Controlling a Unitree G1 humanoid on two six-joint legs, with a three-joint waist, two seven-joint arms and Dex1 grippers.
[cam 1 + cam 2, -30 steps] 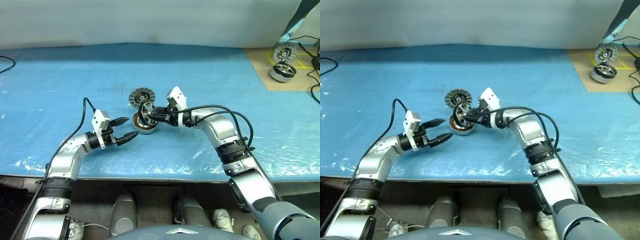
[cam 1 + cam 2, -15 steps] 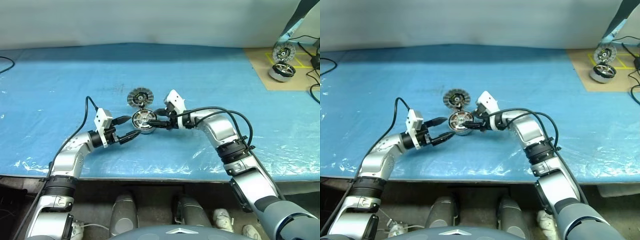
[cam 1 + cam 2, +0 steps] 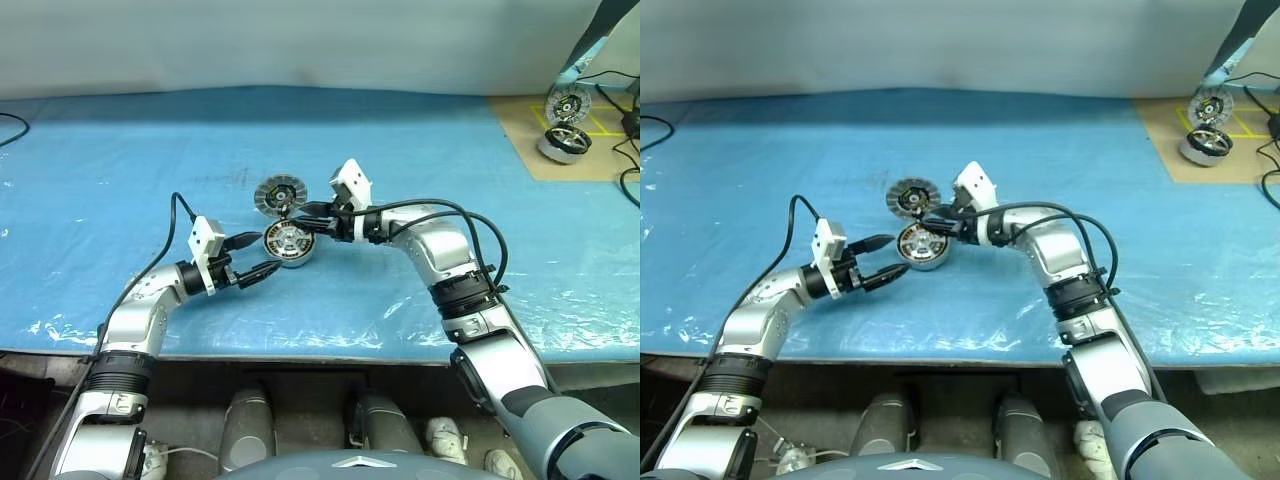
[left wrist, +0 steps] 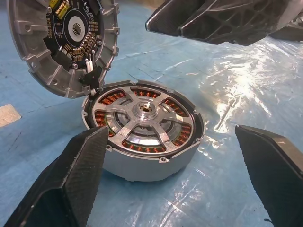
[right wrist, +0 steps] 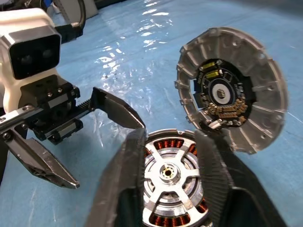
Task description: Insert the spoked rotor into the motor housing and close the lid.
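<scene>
Head view: the housing [image 3: 289, 243] sits on the blue cover [image 3: 120, 160], wheel [image 4: 144, 118] seated inside. The lid [image 3: 281, 194] stands tilted just behind it. Left wrist view: the left gripper [image 3: 256, 256] gapes wide, empty, level with the housing. Right wrist view: the right gripper [image 5: 173, 172] hangs above, fingers apart, empty, nearer the lid.
</scene>
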